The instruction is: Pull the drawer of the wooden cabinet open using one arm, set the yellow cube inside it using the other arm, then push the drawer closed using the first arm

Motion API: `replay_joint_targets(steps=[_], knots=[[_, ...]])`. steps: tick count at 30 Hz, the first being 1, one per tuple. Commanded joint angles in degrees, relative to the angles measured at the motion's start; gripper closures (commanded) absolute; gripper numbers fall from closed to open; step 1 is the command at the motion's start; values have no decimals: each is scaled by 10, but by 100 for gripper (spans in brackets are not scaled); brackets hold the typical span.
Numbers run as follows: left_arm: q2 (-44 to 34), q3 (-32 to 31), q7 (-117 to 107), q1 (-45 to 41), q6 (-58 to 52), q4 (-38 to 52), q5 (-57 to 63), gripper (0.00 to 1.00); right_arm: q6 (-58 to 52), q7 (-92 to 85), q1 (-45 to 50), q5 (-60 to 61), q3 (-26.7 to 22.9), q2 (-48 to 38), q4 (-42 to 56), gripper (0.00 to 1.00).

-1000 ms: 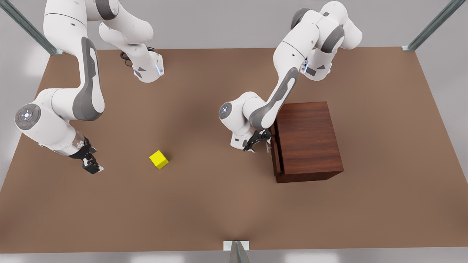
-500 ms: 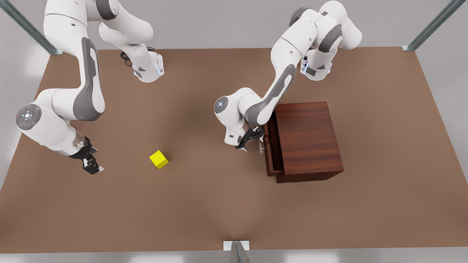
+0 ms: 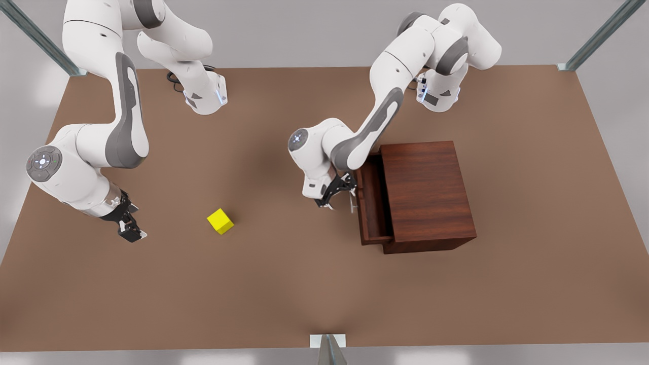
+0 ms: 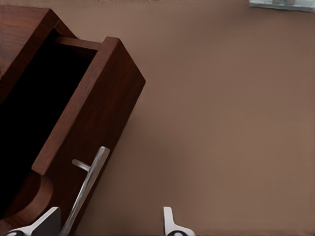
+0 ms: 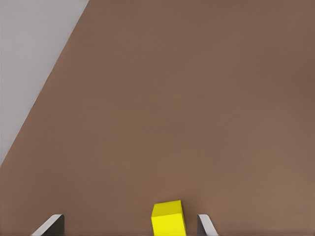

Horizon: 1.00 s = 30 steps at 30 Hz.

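Observation:
The wooden cabinet (image 3: 426, 192) stands on the front view's right, its drawer (image 3: 372, 203) pulled partly out toward the left. My left gripper (image 3: 338, 195) is at the drawer's silver handle (image 3: 352, 203). In the left wrist view the handle (image 4: 88, 187) lies between the spread fingers of that open gripper (image 4: 109, 223), close to one fingertip (image 4: 49, 221). The yellow cube (image 3: 220, 221) sits on the table, left of centre. My right gripper (image 3: 133, 233) hangs open low over the table to the cube's left. In the right wrist view the cube (image 5: 168, 218) is ahead of the gripper (image 5: 129, 225), framed by its fingers.
The brown table (image 3: 284, 284) stretches wide between the cube and the cabinet and toward its front edge. Both arm bases (image 3: 205, 99) (image 3: 438, 99) stand at the back. Metal frame posts (image 3: 328, 350) mark the front edge and the far corners.
The drawer has slid out of the cabinet toward the front view's left, with my left gripper moving back along with its handle. My right gripper has shifted slightly toward the cube.

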Motion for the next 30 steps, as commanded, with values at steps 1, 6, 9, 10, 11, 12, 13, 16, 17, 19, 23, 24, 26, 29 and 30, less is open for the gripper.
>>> replay_joint_targets(steps=[1,6,9,10,11,12,13,16,17,19,23,24,26,29,30], knots=[[-1,0,-33,0,-3,3,0,0,0,5,0,0,0,-1,0,0],[17,0,-34,-8,11,23,1,0,0,6,1,0,1,-1,0,0],[26,0,-40,-9,21,28,2,0,0,6,1,0,1,-1,0,0],[28,-1,-40,-9,21,31,2,0,0,6,1,0,1,-1,0,0],[28,0,-40,-11,21,31,2,0,0,6,1,0,1,0,1,0],[28,-1,-41,-12,21,33,2,0,0,6,1,0,1,0,1,0],[28,0,-42,-16,21,37,2,0,0,6,1,0,1,-1,0,0],[29,-1,-54,-23,19,38,0,0,0,6,2,0,1,1,0,0],[27,-2,-57,-30,10,43,-1,0,0,6,2,0,1,1,1,0],[-55,-12,65,-30,-191,68,-37,0,0,6,2,0,1,2,1,0],[-231,2,443,173,-282,34,-157,0,0,8,29,0,1,14,1,0],[-272,2,611,283,-212,-37,-239,0,-2,9,56,0,1,26,6,0],[-373,1,741,389,-25,-231,-341,0,-10,37,116,-13,1,27,8,0],[-355,-3,718,381,-131,-98,-282,0,-9,79,178,-8,0,49,8,0],[-349,4,719,386,-135,-83,-282,0,-9,79,187,-9,0,58,8,0]])
